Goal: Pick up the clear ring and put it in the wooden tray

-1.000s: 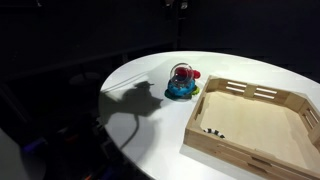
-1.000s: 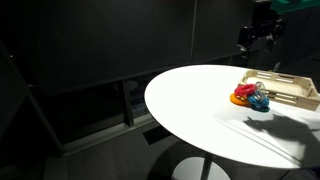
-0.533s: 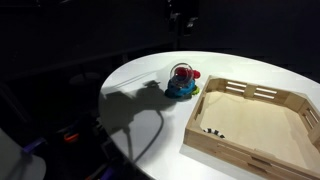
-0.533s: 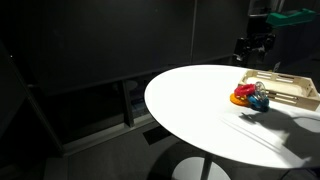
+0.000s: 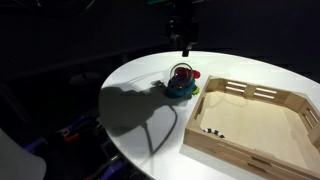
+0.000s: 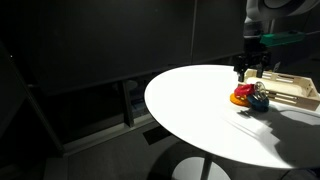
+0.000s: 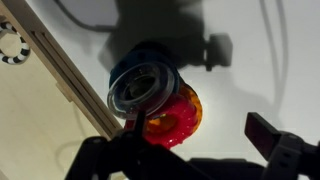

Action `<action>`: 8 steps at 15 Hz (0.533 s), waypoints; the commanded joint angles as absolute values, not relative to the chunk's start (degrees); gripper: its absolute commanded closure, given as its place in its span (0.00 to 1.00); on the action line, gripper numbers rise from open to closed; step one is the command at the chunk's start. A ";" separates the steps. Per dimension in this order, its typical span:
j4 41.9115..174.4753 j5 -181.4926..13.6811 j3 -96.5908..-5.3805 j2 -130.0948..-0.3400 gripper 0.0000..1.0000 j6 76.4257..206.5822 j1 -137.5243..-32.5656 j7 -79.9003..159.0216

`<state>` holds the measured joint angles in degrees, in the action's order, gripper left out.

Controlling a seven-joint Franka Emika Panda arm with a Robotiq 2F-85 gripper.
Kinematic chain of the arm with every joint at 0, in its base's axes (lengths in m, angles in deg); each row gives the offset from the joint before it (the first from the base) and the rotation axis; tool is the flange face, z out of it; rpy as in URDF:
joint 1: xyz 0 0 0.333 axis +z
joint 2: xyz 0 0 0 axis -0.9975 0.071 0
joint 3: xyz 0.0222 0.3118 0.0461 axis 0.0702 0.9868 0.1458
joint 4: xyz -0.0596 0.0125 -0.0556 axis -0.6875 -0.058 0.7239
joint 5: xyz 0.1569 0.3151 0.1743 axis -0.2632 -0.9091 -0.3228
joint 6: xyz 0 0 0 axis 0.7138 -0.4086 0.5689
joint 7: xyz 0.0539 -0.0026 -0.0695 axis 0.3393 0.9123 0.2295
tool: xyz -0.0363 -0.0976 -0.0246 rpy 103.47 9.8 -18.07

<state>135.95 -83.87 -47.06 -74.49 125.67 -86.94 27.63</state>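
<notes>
The clear ring (image 7: 143,86) lies on top of a small pile of coloured rings, over a blue ring (image 7: 118,72) and beside a red ring (image 7: 172,116). The pile sits on the white round table, just off the wooden tray's (image 5: 216,133) near corner, and shows in both exterior views (image 5: 181,82) (image 6: 250,97). My gripper (image 7: 198,137) is open and empty. It hangs above the pile (image 5: 186,42) (image 6: 250,70) without touching it. In the wrist view one finger is over the red ring, the other over bare table.
The tray (image 6: 292,90) holds a black-and-white striped ring (image 5: 212,128) on its floor; its edge shows in the wrist view (image 7: 62,72). The white table (image 5: 135,110) drops off at its round edge. The surroundings are dark.
My gripper has come down over the ring pile. Its shadow on the table has grown and shifted. The rings and tray have not moved.
</notes>
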 commanded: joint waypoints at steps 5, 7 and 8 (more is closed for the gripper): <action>136.05 -82.59 -48.39 -73.29 0.00 123.80 -86.26 26.27; 136.52 -81.83 -48.46 -73.70 0.00 123.78 -86.10 25.77; 136.68 -81.42 -48.46 -73.88 0.00 123.76 -86.06 25.69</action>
<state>135.96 -83.24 -47.79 -72.70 124.65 -86.87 27.30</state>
